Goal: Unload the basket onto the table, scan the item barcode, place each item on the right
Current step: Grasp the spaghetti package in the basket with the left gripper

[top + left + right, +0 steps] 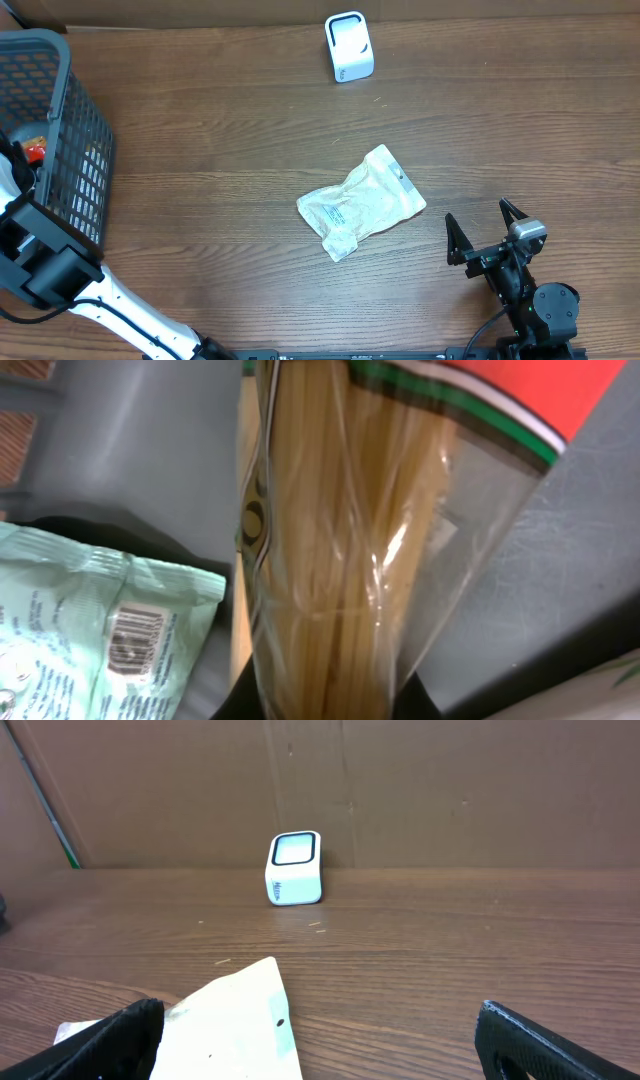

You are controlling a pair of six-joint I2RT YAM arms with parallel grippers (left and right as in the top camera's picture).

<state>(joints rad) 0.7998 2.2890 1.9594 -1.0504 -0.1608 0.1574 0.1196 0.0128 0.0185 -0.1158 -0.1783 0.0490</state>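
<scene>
While nothing is in front of the scanner yet, the task looks to be at its start: an item is only just being gripped, and lifting it out, carrying it across and turning its barcode to the scanner window are all left to do. The wooden counter [220,150] is the broadest thing in view. At its left edge stands a dark mesh basket [70,150], and the left arm [50,270] reaches down into it. The left wrist view shows what lies on the basket's grey floor. There is a long spaghetti packet [340,540] in clear film with a red, white and green band at its far end. Just beside it is a pale green packet [90,630] whose printed barcode [135,640] faces up. The left claw [330,705] is clenched, and since the spaghetti packet runs straight down between its dark fingers, I judge that it is grasping that packet, the item to scan, inside the basket. Near the middle of the counter a crumpled whitish pouch [360,205] lies flat, apart from everything else; whether it has been scanned cannot be told. The small white scanner [349,47] stands upright at the far edge, well apart from the basket. The right claw [478,215] is released, jaws spread wide and holding nothing, just short of the pouch and pointed toward the scanner.
</scene>
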